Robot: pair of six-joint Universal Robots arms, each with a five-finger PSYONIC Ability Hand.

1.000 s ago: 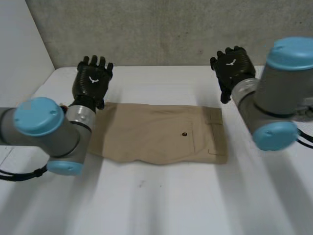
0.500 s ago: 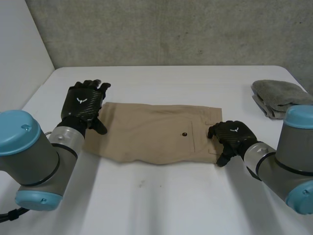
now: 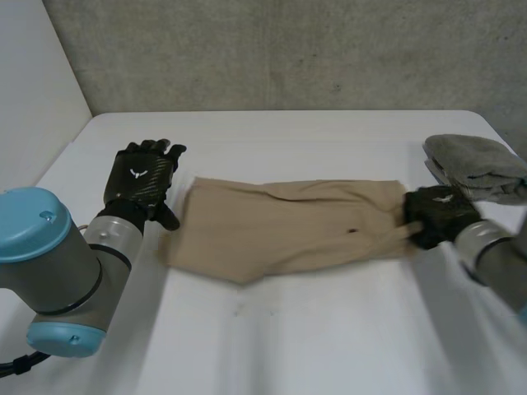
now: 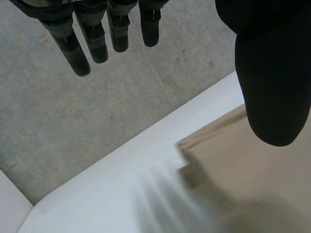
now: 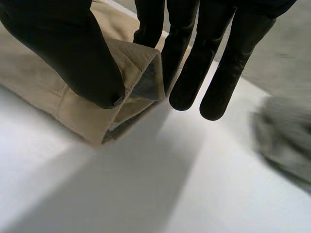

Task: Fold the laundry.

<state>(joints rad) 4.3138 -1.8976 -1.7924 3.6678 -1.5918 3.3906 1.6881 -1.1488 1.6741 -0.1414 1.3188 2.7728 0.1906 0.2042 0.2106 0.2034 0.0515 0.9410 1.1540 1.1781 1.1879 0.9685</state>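
White table (image 3: 288,346) (matte) before a grey concrete wall (image 3: 288,49).

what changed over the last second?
Right hand dropped to the khaki garment's right end, pinched it between thumb and fingers and dragged it right, toward the grey towel. Left hand lowered beside the garment's left end, open, not gripping. Towel unmoved.

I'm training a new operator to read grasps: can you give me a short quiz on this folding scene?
1. True or false: the right hand pinches an edge of the tan garment.
2. The left hand is: A) open beside the garment's end; B) shut on it; C) flat on its middle.
3. Which hand is nearer the grey cloth?
Key: 1 true; 2 A; 3 right.
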